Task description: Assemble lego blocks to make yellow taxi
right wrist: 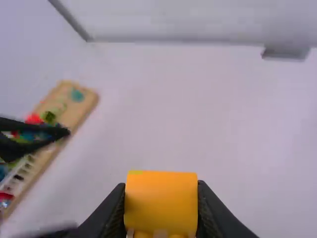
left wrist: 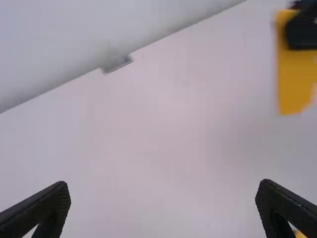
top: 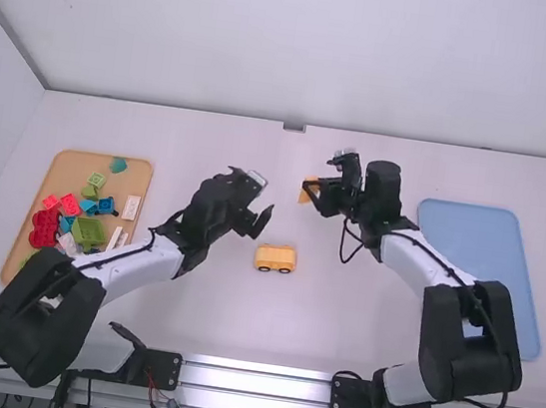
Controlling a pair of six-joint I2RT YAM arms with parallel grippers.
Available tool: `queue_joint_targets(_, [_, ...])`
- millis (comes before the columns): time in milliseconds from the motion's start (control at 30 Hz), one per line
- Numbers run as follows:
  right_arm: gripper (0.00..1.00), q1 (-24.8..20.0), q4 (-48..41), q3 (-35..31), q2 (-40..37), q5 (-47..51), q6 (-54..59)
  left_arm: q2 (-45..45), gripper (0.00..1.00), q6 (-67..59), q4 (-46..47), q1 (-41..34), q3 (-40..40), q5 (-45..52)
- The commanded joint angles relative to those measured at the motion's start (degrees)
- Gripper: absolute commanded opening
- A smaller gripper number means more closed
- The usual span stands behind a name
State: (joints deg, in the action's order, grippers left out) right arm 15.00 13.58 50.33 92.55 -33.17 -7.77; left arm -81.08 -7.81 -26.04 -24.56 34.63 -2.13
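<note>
Item: metal rail [top: 254,383], along the near edge of the white surface [top: 338,323], with both arm bases at it.

Item: tan tray [top: 71,172], left side. Contents, near to far: olive-green block [top: 89,233]; red block [top: 44,226], left of the green; white block [top: 132,208], by the right rim; blue block [top: 106,205]; teal piece [top: 118,165], at the far end. Other small blocks among them.

Item: blue tray [top: 470,240], right side, partly behind the right arm.

Item: yellow-orange wheeled block vehicle [top: 275,256], one. Dark wheels; on the surface, between the two arms.

Item: left hand [top: 259,221], beyond the vehicle and to its left. Released, fingers wide apart, nothing between them.

Item: right hand [top: 313,192], farther out than the left. Clenched on one yellow-orange block [right wrist: 161,201], fingers against two opposite sides.

Item: small grey fitting [top: 294,126], far edge of surface, against the pale wall [top: 304,47].
</note>
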Motion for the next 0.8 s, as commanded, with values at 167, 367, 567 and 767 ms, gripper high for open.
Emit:
queue_joint_targets(167, [0.13,8.7,-18.8,14.2,1.0,4.9,19.5,25.3,0.99,-1.0,0.8,0.2,-7.7,-15.4])
queue_joint_targets(367, [0.11,15.8,-30.1,23.6,9.0,5.9,28.6,47.0,0.99,-4.0,6.7,0.2,-15.1,-21.4])
queue_joint_targets(567, [0.09,24.4,-42.9,33.1,17.6,12.3,38.4,66.6,0.99,-1.8,18.1,0.2,-18.0,-35.1])
queue_joint_targets(767, [0.06,33.1,-56.3,44.9,29.2,20.4,44.2,78.9,0.99,-2.1,26.0,0.2,-18.2,-36.3])
